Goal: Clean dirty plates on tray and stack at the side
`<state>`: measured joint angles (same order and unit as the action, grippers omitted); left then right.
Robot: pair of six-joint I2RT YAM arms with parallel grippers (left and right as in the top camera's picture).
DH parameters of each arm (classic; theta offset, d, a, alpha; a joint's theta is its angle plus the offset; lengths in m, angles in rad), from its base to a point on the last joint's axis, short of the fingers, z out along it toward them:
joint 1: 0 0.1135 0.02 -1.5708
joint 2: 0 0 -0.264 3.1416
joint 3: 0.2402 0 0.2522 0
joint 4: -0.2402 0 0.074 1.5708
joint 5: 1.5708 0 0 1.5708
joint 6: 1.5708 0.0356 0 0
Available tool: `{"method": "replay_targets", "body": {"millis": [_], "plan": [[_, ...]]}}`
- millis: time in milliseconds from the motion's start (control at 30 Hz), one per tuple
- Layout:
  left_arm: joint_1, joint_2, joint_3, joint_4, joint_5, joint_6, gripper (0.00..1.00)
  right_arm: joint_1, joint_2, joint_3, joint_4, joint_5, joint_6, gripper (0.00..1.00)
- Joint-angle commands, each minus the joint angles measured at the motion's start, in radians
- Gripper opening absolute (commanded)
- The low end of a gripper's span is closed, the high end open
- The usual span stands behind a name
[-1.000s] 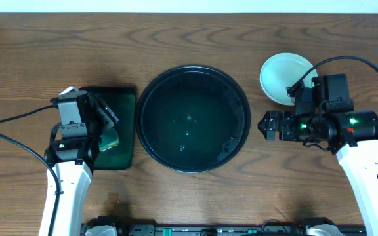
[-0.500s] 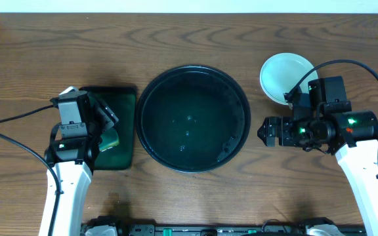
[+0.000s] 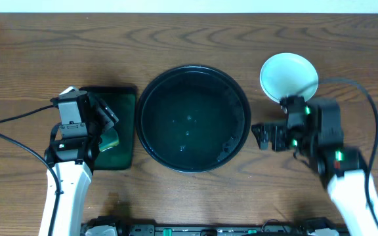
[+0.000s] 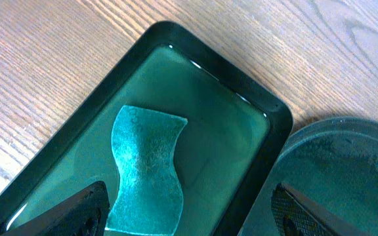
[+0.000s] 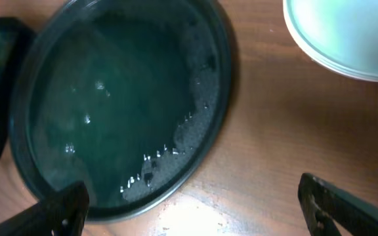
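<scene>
Right gripper (image 3: 260, 136), jaws wide and empty, hovers just beside the tray (image 3: 163, 98) rim. The plates (image 3: 289, 75) lie stacked farther out and rightward, nearest this arm.

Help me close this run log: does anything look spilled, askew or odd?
Nothing is spilled or askew. One oddity: pale specks, perhaps droplets or foam, cling inside the tray near its right rim. The plates sit neatly beside it.

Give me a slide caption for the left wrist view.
Open left gripper over a teal sponge in the rectangular tray, round black tray alongside.
</scene>
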<state>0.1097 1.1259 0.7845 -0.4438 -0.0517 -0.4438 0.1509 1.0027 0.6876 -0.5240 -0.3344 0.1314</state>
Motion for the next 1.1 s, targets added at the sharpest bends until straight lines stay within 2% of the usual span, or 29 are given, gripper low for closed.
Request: {"method": "replay_targets", "body": {"millis": [0,133,367,733,900,1067], "plan": [[0.002,0.004,0.02,-0.001,0.0,0.01,0.8,0.005,-0.165,-0.137,0.101,-0.025,-0.006,0.99],[0.002,0.004,0.02,-0.001,0.0,0.01,0.8,-0.022,-0.421,-0.312,0.228,-0.026,-0.01,0.99],[0.002,0.004,0.02,-0.001,0.0,0.01,0.8,-0.048,-0.757,-0.492,0.27,-0.021,-0.029,0.99],[0.002,0.004,0.02,-0.001,0.0,0.01,0.8,-0.11,-0.925,-0.686,0.495,-0.01,-0.061,0.99],[0.002,0.004,0.02,-0.001,0.0,0.01,0.8,-0.126,-1.001,-0.682,0.479,0.002,-0.07,0.99],[0.002,0.004,0.02,-0.001,0.0,0.01,0.8,-0.13,-0.998,-0.682,0.476,0.02,-0.15,0.99]]}}
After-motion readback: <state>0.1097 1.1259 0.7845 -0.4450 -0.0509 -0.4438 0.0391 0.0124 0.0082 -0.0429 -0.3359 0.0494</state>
